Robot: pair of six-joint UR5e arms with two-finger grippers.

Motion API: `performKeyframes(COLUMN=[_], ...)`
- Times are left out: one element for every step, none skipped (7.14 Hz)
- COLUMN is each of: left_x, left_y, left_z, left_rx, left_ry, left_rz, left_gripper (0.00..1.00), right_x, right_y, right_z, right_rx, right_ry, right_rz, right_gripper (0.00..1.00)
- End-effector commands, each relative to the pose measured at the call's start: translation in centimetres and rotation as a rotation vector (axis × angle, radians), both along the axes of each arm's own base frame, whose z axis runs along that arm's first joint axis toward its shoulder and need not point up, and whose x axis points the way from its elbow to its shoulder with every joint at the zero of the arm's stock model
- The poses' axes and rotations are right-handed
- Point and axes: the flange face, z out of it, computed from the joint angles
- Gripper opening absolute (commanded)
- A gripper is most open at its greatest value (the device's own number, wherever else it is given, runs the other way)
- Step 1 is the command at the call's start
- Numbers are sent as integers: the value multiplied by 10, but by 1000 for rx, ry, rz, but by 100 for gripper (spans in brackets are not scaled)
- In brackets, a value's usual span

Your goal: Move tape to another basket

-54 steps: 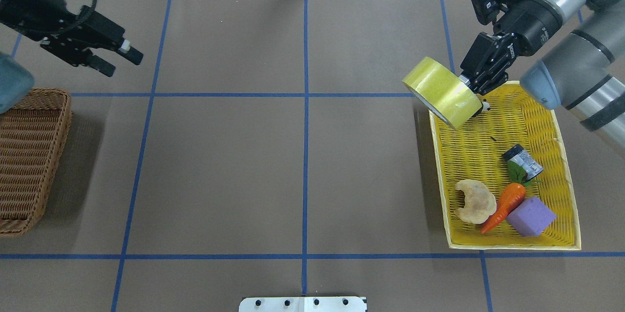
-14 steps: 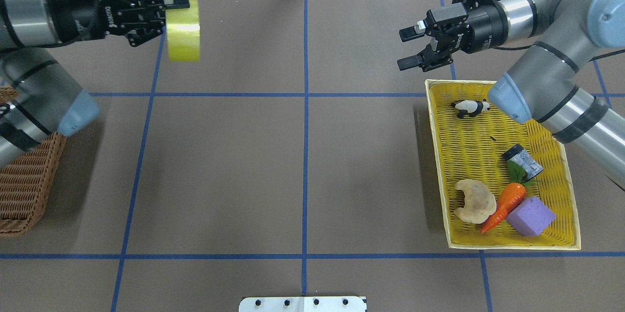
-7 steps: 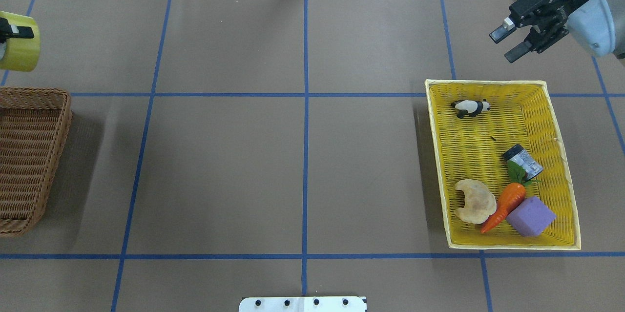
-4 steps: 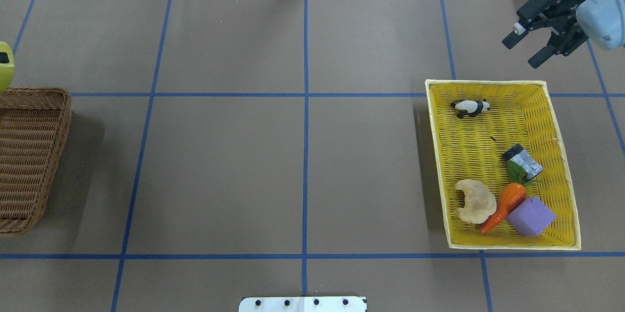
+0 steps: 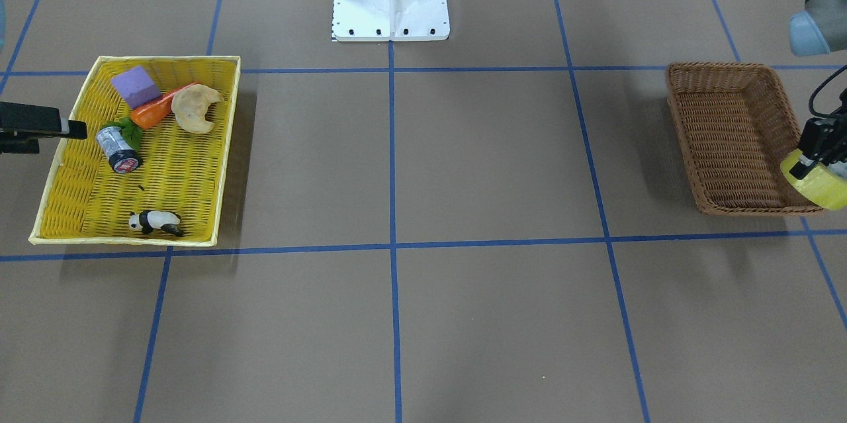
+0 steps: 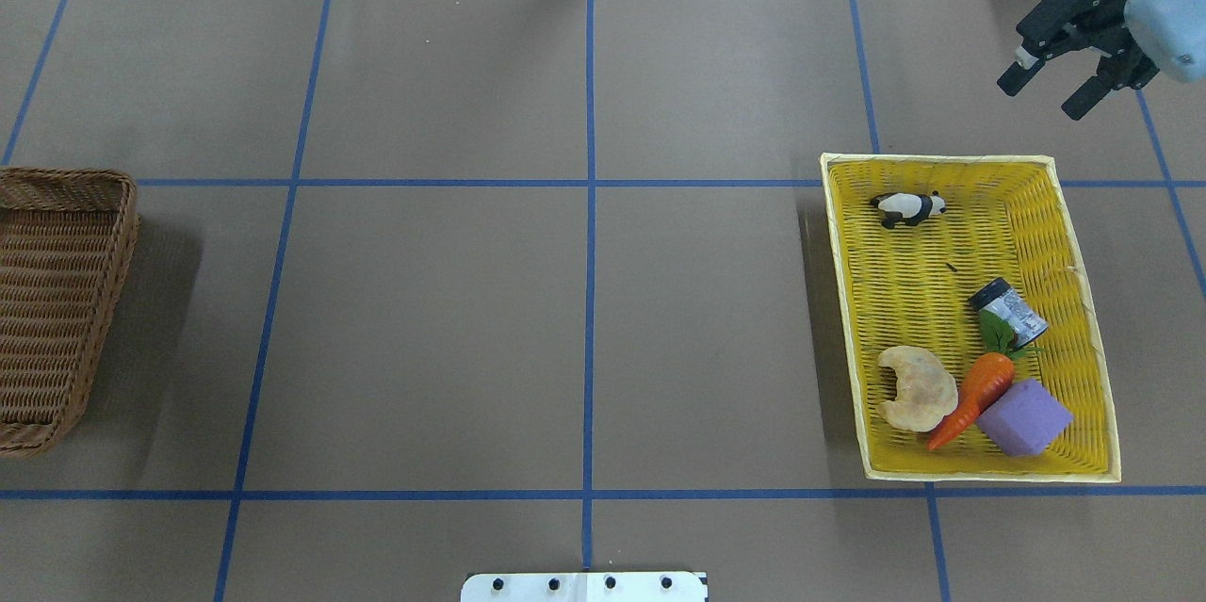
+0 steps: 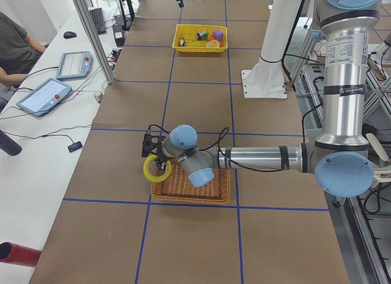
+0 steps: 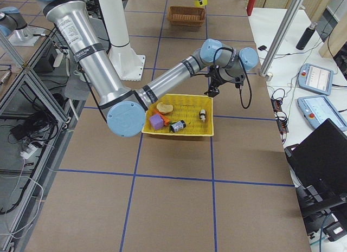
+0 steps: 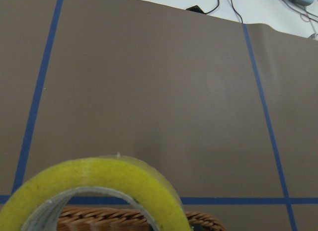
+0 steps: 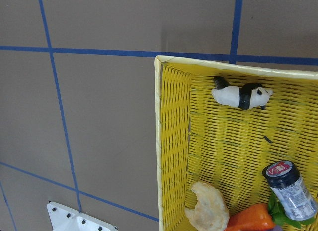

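Left claw [image 5: 808,159] clamped on wide translucent yellow tape roll [image 5: 820,186], held over outer corner rim of rectangular brown wicker basket [image 5: 731,138] — not yet inside. Advice: carry inward over basket middle, lower, then release — rim drop risked roll-off. Right claw [image 6: 1041,98] spread, empty.

Lettering present, none of it legible.

Dark vertical print down the grey upright tube of the left arm [image 7: 342,64], seen from the table's left end, too small to make out; a like strip of print along the right arm [image 8: 76,31], seen from the opposite end, equally unreadable. On the small can [image 10: 290,189] in the yellow tray [image 10: 174,141], a red patch with pale marks across its black end, blurred in the right wrist view and only a red smear from the front. Lit screens on the tablets [image 7: 46,94] beside the table, contents too small to read.
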Motion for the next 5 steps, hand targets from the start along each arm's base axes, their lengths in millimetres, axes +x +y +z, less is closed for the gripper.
performKeyframes(left_x=[31,35,60,82,89], left_y=[32,36,41,40,41], left_z=[-56,-62,-49,-37,-28], left_rx=[-177,-184,-206,-201,-208], left_ry=[-70,-74,-99,-157,-172], left_rz=[90,102,142,145,157], left_gripper=[0,0,0,0,0], right_x=[2,3,5,7,9], right_y=[-1,0,-1,-1,-2], right_z=[1,0,1,2,5], right_rx=[3,7,28,48,72], right_ry=[5,8,58,101,129], right_rz=[4,5,-8,-19,-25], right_gripper=[99,100,99,100,100])
